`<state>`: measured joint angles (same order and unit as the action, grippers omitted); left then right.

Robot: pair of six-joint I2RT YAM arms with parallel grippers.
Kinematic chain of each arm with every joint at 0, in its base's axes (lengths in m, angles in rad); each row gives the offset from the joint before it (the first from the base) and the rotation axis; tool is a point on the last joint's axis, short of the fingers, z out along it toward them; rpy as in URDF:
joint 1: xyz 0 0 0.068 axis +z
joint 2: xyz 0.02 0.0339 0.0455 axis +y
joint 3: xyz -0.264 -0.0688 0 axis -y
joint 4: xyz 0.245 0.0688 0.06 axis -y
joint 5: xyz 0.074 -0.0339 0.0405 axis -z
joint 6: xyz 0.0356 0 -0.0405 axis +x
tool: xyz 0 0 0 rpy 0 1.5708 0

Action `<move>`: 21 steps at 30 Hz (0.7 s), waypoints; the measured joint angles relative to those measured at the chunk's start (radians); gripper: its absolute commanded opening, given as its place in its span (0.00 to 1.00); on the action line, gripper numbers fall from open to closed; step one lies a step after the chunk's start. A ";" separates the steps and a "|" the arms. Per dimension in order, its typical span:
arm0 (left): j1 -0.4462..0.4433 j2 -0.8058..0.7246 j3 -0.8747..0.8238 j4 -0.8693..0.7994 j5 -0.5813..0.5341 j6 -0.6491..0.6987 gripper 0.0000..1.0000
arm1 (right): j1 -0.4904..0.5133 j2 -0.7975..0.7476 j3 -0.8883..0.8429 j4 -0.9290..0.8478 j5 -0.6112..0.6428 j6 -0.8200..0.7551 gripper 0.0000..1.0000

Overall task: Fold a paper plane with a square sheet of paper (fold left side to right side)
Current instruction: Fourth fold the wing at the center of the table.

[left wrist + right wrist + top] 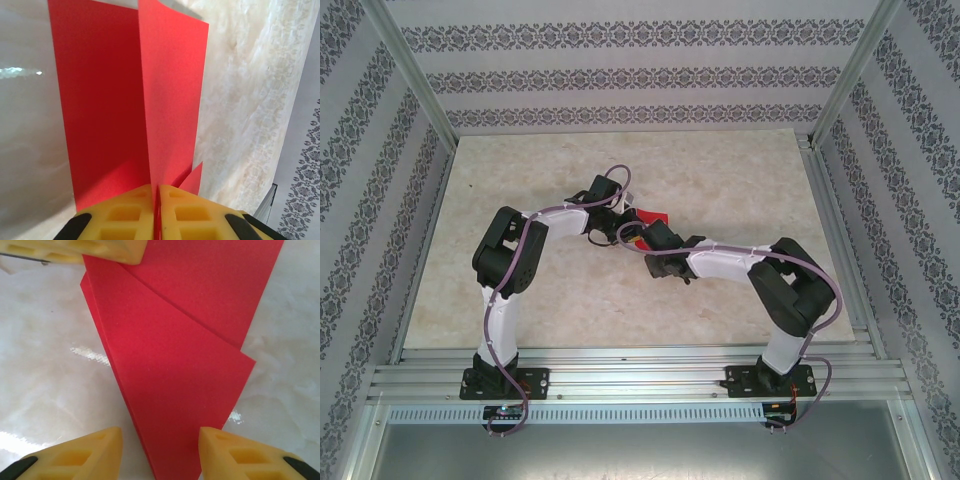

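The folded paper [652,217], at the centre of the table [560,300], is pinched along its crease by the clenched left gripper [155,192], seemingly as an anchor, while the right gripper [160,440] is held released astride its point.

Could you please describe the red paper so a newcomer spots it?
On the pale marbled table, look where the two arms meet. The folded bright red paper sits pinched in the left arm's yellow fingers, the only red thing there.
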<state>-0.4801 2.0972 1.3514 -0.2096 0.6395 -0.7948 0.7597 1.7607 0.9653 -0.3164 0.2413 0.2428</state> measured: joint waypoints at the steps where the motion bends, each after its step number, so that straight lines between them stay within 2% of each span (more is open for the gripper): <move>1: 0.000 0.000 0.000 0.000 0.000 -0.001 0.12 | 0.000 0.006 0.007 -0.001 0.009 -0.003 0.44; 14: 0.000 -0.001 0.015 0.000 0.000 -0.001 0.13 | 0.000 0.046 0.024 -0.001 0.046 -0.010 0.31; 21: 0.000 -0.001 0.019 -0.003 0.000 0.000 0.19 | -0.005 0.047 0.025 0.002 0.038 -0.005 0.17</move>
<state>-0.4801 2.0964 1.3708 -0.2127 0.6392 -0.7952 0.7547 1.8076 0.9905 -0.3149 0.2790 0.2375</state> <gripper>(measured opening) 0.171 0.193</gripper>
